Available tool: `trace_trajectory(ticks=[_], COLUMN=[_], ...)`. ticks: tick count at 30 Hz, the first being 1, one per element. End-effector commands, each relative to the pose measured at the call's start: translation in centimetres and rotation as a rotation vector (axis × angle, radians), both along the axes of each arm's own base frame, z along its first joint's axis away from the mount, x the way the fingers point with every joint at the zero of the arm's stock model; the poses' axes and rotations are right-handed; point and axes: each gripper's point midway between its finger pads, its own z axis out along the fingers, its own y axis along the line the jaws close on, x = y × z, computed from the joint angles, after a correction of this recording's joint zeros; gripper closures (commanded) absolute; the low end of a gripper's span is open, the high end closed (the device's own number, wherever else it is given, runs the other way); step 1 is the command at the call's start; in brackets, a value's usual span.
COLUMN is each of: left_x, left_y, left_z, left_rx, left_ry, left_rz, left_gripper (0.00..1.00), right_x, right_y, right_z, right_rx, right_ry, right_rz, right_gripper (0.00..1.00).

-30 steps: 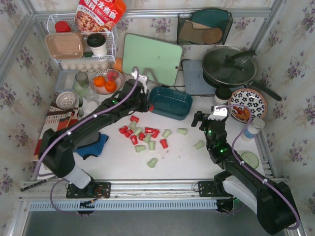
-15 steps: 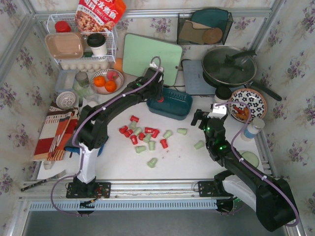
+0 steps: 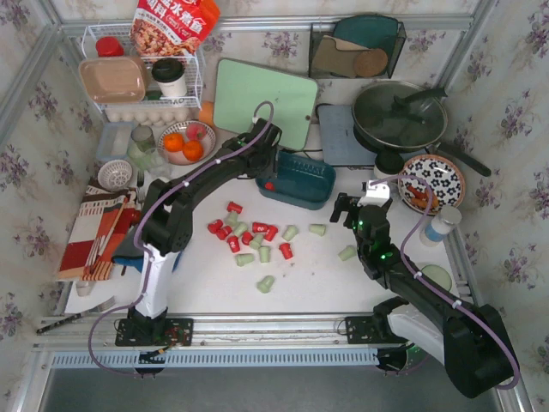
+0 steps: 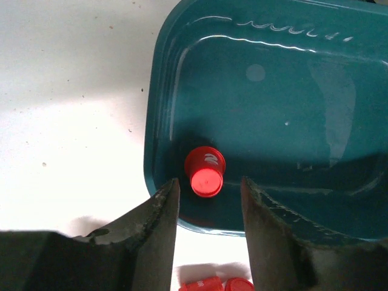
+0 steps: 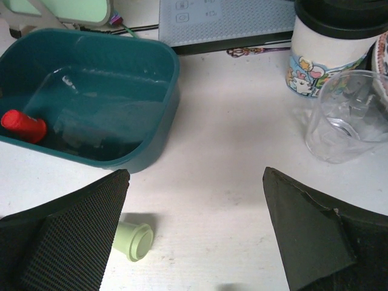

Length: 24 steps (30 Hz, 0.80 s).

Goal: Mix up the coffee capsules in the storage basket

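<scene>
The teal storage basket [image 3: 304,176] stands behind the middle of the table. One red coffee capsule [image 4: 205,171] lies on its side in the basket's near left corner [image 3: 269,185]. My left gripper [image 4: 209,185] hovers just above that corner [image 3: 264,168], open, with the capsule lying free below the gap. Several red and pale green capsules [image 3: 249,236] are scattered on the white table in front of the basket. My right gripper [image 5: 195,173] stands wide open and holds nothing, low over the table right of the basket [image 5: 163,115]. A green capsule [image 5: 134,240] lies by its left finger.
A green cutting board [image 3: 264,101] leans behind the basket. A lidded pan [image 3: 399,116], a patterned plate [image 3: 431,180], a clear glass [image 5: 345,118] and a printed cup [image 5: 330,48] stand at the right. A fruit bowl [image 3: 184,144] and a wire rack [image 3: 141,77] are at the back left.
My left arm swung from the basket's left side to above its near left corner, its jaws parted, and the red capsule now lies inside the basket. The right arm has barely moved.
</scene>
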Motion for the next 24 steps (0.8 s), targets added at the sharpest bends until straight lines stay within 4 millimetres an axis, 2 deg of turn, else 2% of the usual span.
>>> trace_trajectory(ticks=[1,4,7,12,16,19,20,24], left_x=[0.0,-0.1,-1.0,-4.1,-8.7,-13.3,-15.0,-20.0], left_y=[0.1,0.2,0.8,4.1,8.0,10.3,11.1,14.0], left_z=[0.2,1.2,3.9,8.0,9.5,9.2,10.1,11.2], left_rx=[-0.003,-0.012,-0.035,-0.007,0.024,0.019,0.005,0.018], left_ry=[0.005,-0.019,-0.078,-0.178,-0.188,-0.129,-0.129,-0.097], left_rz=[0.006,-0.003,-0.020,-0.058,-0.066,-0.097,-0.116,-0.186], left_gripper=[0.50,0.49,0.48,0.47,0.46,0.46,0.45,0.39], right_x=[0.4,0.5,0.4,0.0,-0.4,-0.7,-0.8,-0.8], right_y=[0.8,1.2,2.4,4.3,5.7,6.0,6.0,6.3], right_z=[0.6,0.4,0.2,0.2,0.3,-0.8,-1.4,-2.7], right_rx=[0.004,-0.006,-0.030,-0.044,-0.052,-0.096,-0.110,-0.159], right_ry=[-0.017,-0.005,0.006,0.023,0.031,0.061,0.080,0.151], right_rz=[0.040,0.067,0.147,0.274,0.355,0.387,0.393,0.418], right_gripper=[0.00,0.01,0.06,0.15,0.21,0.22,0.22,0.23])
